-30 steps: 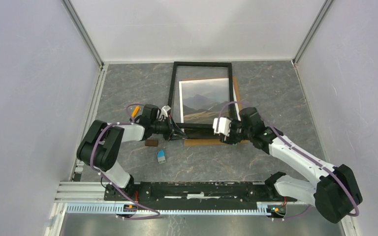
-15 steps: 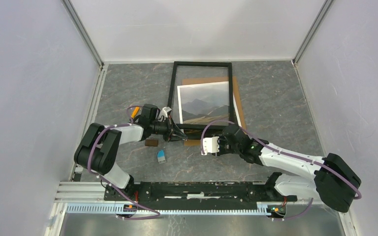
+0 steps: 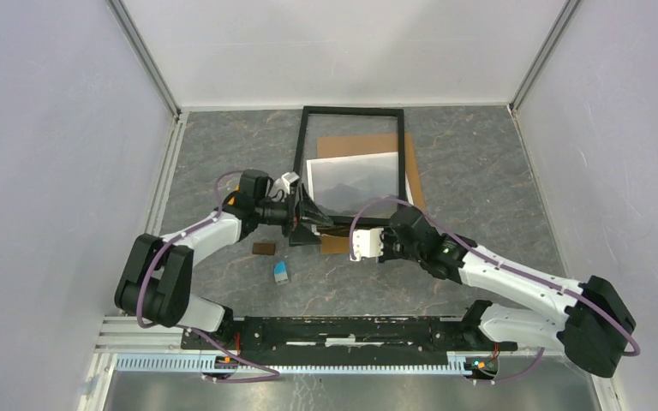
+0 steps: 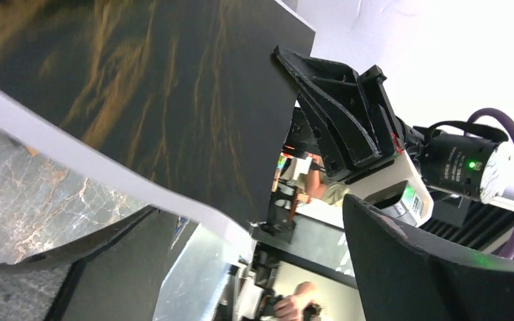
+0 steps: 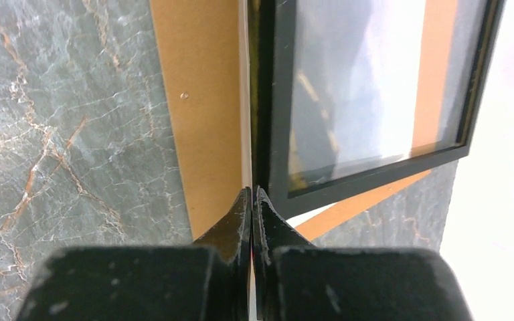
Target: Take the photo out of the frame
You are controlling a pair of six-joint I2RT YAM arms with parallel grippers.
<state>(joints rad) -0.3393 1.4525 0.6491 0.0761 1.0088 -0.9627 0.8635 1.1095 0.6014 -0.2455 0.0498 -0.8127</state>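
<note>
The black frame [image 3: 302, 163] lies glass up at the back of the table, over the brown backing board [image 3: 368, 144]. The photo [image 3: 351, 178] shows skewed through the glass, and a white corner [image 5: 308, 217] pokes out past the frame bar [image 5: 262, 100]. My left gripper [image 3: 310, 223] is open at the frame's near left corner. The photo's curled white-bordered corner [image 4: 174, 194] sits between its fingers [image 4: 428, 267]. My right gripper [image 5: 251, 194] is shut, tips at the seam between board [image 5: 201, 100] and frame. I cannot tell if it pinches anything there.
A small brown block [image 3: 264, 249] and a small blue and white object [image 3: 282, 273] lie on the marble top in front of the left arm. The right arm's white wrist housing [image 3: 364, 247] hangs over the board's near edge. A metal rail [image 3: 334, 332] runs along the near edge.
The left gripper has opened and its arm has swung up toward the frame. The photo has slid and turned under the glass. The right gripper has shut by the frame's near edge.
</note>
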